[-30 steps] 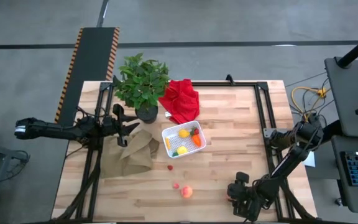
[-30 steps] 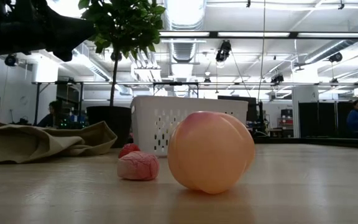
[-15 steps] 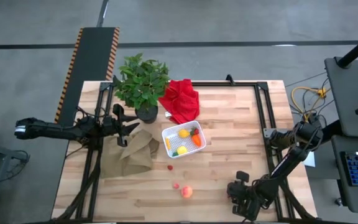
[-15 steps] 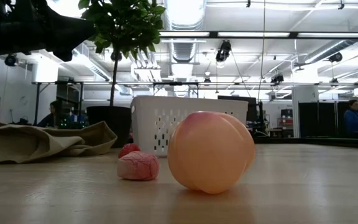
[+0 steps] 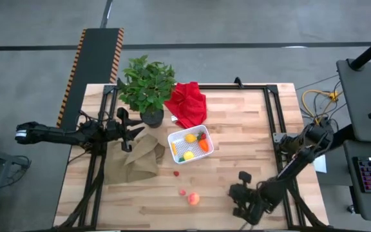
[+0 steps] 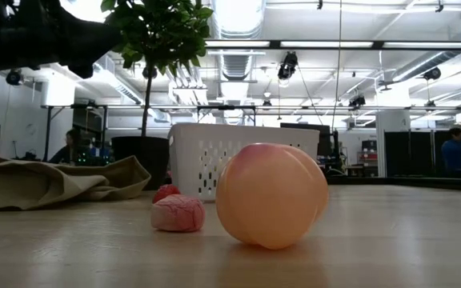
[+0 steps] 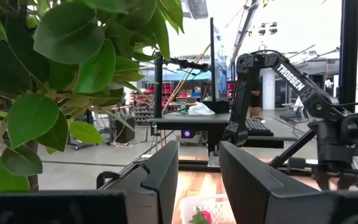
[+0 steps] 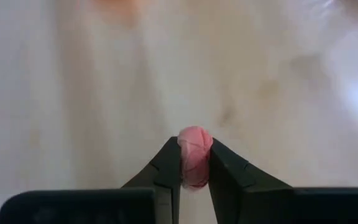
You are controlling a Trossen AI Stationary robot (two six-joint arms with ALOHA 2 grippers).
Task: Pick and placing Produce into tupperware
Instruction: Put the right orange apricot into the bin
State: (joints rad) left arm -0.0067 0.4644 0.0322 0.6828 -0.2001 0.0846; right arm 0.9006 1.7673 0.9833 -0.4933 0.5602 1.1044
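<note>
The white tupperware (image 5: 189,145) sits mid-table and holds a yellow lemon, an orange carrot and other small produce; it also shows in the low view (image 6: 246,160). A peach (image 5: 193,198) (image 6: 270,196) rests on the wood near the near edge. A pink berry (image 5: 181,192) (image 6: 178,214) lies beside it, and a red berry (image 5: 176,173) lies closer to the tupperware. My right gripper (image 5: 237,198) (image 8: 194,158) is to the right of the peach, shut on another pink berry. My left gripper (image 5: 131,132) (image 7: 197,177) waits open over the brown cloth. My right gripper pinches a small pink berry (image 8: 194,146) between its two fingertips (image 8: 170,163), one on each side. The fingers point down at the table top. The berry's rounded top stands out just past the fingertips.
A leafy potted plant (image 5: 147,87) and a red cloth (image 5: 187,103) stand behind the tupperware. A crumpled brown cloth lies left of it. Black frame rails (image 5: 272,116) run along the table's sides. Bare wood lies between the tupperware and my right gripper.
My right gripper has moved a little toward the table's left edge, closer to the peach. The peach, the loose berries and the tupperware have stayed where they were.
</note>
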